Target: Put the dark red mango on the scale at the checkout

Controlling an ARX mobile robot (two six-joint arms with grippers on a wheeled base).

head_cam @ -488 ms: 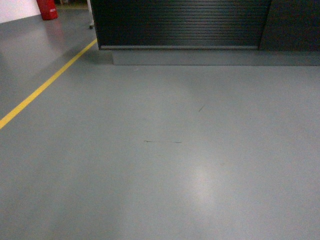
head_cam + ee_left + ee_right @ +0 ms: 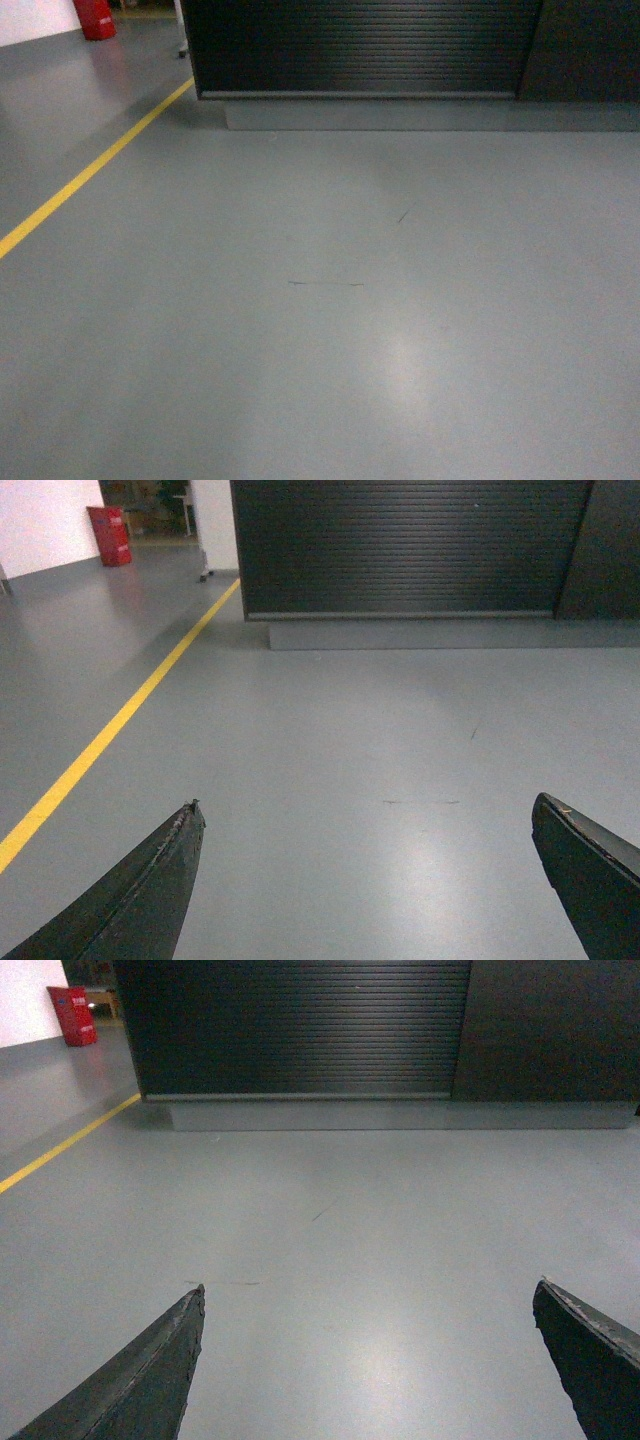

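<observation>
Dark red mango & white scale not in any view, only long black ribbed-front bench (image 2: pixel 360 50) across grey floor (image 2: pixel 320 300); left tool (image 2: pixel 365 880) & right tool (image 2: pixel 365 1360) both spread, empty; mango prob firm, glossy-slick, bruisable, so grip round its widest middle.

Grey glossy floor (image 2: pixel 330 330) bearing a yellow line (image 2: pixel 90 170) toward 10 o'clock, the ribbed black checkout (image 2: pixel 360 48) at 12 o'clock, and a red object (image 2: pixel 95 18) at 11 o'clock.
</observation>
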